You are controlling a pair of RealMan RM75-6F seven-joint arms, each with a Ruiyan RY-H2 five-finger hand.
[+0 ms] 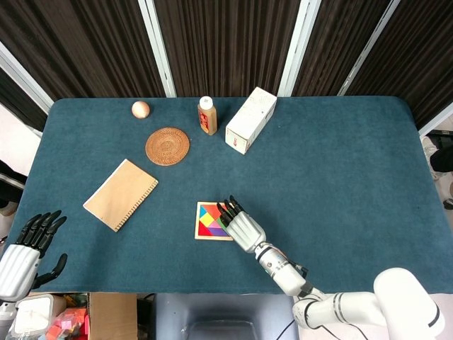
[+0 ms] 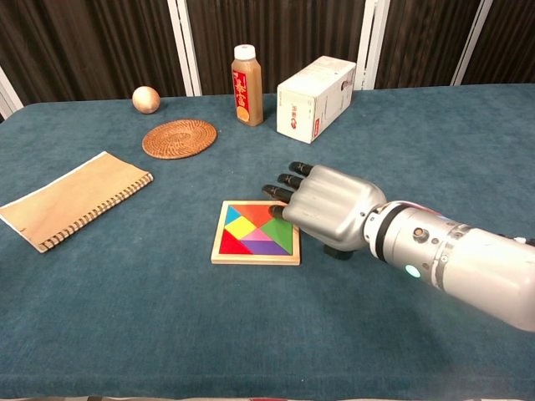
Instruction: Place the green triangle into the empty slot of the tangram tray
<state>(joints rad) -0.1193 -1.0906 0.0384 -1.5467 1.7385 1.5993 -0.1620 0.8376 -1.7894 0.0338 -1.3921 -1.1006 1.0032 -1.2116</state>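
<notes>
The square wooden tangram tray (image 1: 198,222) (image 2: 251,260) lies near the table's middle, filled with coloured pieces. The green triangle (image 2: 283,239) lies flat in the tray's right part, partly under my right hand. In the head view the hand hides part of it. My right hand (image 1: 244,228) (image 2: 326,205) is down at the tray's right side, its dark fingertips (image 2: 280,194) bent down at the far right corner; nothing shows in its grasp. My left hand (image 1: 32,248) is at the lower left, beyond the table's front corner, fingers spread and holding nothing.
A tan spiral notebook (image 1: 122,194) (image 2: 71,200) lies left of the tray. Along the back stand a woven coaster (image 1: 168,146), a small tan ball (image 1: 141,109), a brown bottle (image 1: 207,115) and a white carton (image 1: 250,120).
</notes>
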